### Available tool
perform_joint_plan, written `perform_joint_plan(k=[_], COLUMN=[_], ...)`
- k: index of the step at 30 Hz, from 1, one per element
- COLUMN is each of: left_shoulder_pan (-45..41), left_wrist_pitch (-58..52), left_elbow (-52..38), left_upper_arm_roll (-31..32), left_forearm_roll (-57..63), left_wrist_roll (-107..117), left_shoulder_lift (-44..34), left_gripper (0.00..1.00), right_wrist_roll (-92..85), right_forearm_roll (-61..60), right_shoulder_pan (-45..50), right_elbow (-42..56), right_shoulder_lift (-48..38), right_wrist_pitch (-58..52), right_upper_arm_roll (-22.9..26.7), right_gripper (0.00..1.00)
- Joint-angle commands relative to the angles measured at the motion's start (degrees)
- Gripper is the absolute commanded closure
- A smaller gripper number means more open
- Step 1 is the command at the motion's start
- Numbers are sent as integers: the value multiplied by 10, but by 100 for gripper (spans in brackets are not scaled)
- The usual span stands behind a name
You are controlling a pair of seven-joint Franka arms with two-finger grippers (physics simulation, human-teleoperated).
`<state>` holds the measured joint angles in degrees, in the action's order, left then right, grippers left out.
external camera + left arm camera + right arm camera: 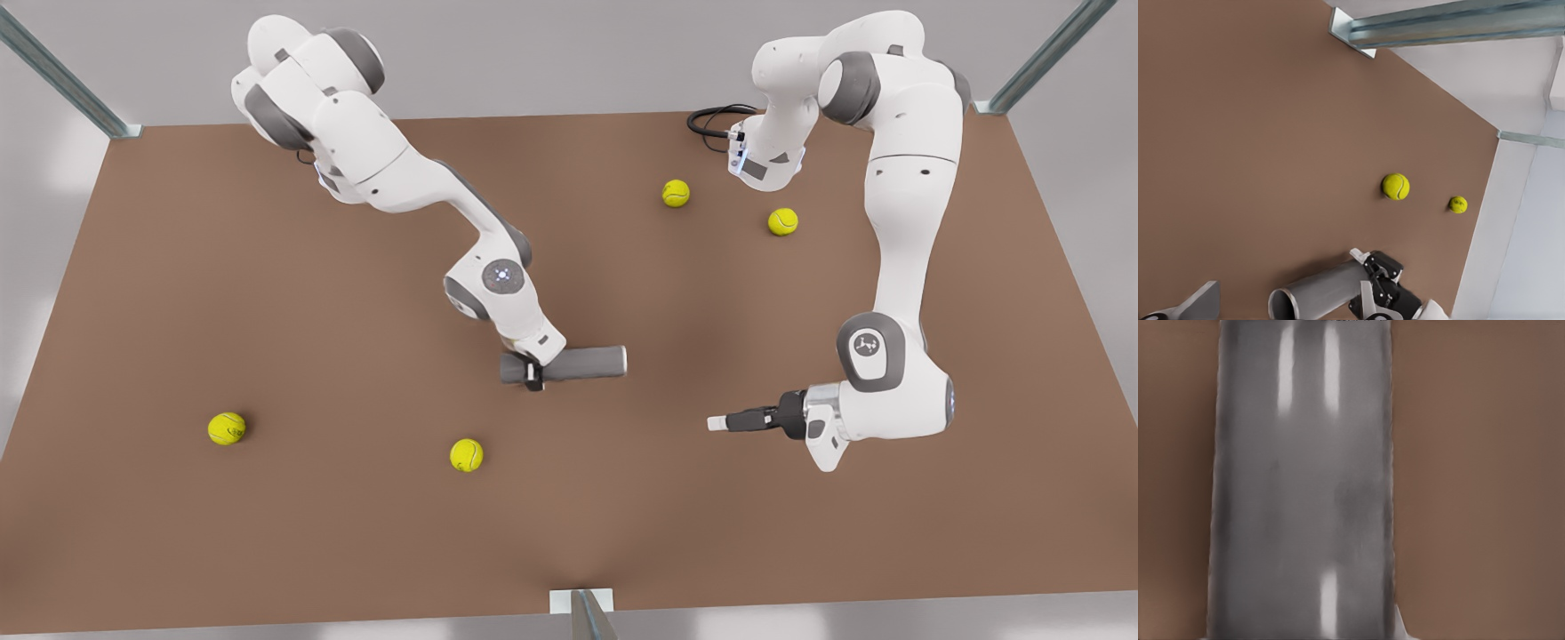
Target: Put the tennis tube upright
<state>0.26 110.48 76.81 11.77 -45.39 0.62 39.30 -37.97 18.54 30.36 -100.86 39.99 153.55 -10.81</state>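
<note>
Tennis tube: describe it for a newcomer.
Brown table, near its middle, below the front view's left arm. The tennis tube lies flat in the right claw, the left claw waiting apart. It is a grey cylinder, unlike the round yellow-green balls.

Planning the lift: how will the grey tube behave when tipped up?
Probably stiff: the tennis tube looks straight under the right gripper. Round and lying flat, it may roll if nudged. Hollow, so likely light. The left gripper waits apart.
</note>
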Motion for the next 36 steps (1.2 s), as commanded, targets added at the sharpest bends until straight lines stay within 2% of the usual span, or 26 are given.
perform_joint_plan(k=[1,3,4,6,9,10,12,13,15,17,18,20,21,24,25,26,27,28,29,30,31,36], left_shoulder_pan=[0,-3,-3,-15,-17,-12,15,45,60,41,29,18,19,29,31,31,30,28,29,29,30,33], left_wrist_pitch=[0,0,-2,-4,-4,-4,10,50,98,165,193,215,212,193,188,189,189,189,190,192,195,199], left_elbow=[0,3,7,26,128,141,180,221,261,258,255,250,251,266,271,272,273,272,280,283,279,239], left_upper_arm_roll=[0,0,0,0,17,29,69,107,126,131,131,131,139,139,139,139,139,139,139,139,139,134], left_forearm_roll=[0,2,3,10,7,7,-21,-55,-145,-153,-166,-173,-181,-181,-181,-180,-180,-180,-180,-180,-179,-177], left_wrist_roll=[0,1,0,0,-1,-3,-43,-73,-127,-141,-148,-163,-163,-183,-183,-184,-187,-202,-224,-228,-239,-262], left_shoulder_lift=[0,-2,-3,-10,-85,-86,-85,-84,-77,-51,-41,-26,-26,-29,-31,-30,-28,-24,-15,-14,-3,36], left_gripper=[0,0,0,0,0,0,0,0,0,0,0,0,0,0,0,0,0,0,0,0,0,0], right_wrist_roll=[1,10,40,57,72,72,72,72,41,42,42,45,79,91,114,162,195,267,279,279,279,302], right_forearm_roll=[-1,-3,-3,-3,-3,-4,-5,-5,-5,-6,-9,-17,-18,-15,-20,-29,-61,-87,-105,-127,-130,-140], right_shoulder_pan=[6,20,24,29,29,26,-4,-69,-328,-577,-671,-742,-745,-756,-753,-657,-611,-466,-352,-259,-239,-260], right_elbow=[2,17,18,19,20,17,-33,-83,-120,-116,-88,-12,58,85,82,112,131,123,107,104,100,106], right_shoulder_lift=[4,18,19,19,13,4,-89,-152,-213,-240,-243,-265,-251,-245,-267,-278,-285,-333,-372,-380,-381,-379], right_wrist_pitch=[0,-2,-4,-4,-7,-8,-59,-71,-134,-222,-274,-351,-431,-459,-459,-503,-519,-524,-527,-526,-530,-547], right_upper_arm_roll=[0,5,9,8,7,7,0,-46,-237,-386,-424,-424,-422,-417,-405,-303,-254,-103,24,123,139,137], right_gripper=[24,23,0,0,0,0,0,0,0,0,0,0,0,0,0,0,0,0,0,0,0,0])
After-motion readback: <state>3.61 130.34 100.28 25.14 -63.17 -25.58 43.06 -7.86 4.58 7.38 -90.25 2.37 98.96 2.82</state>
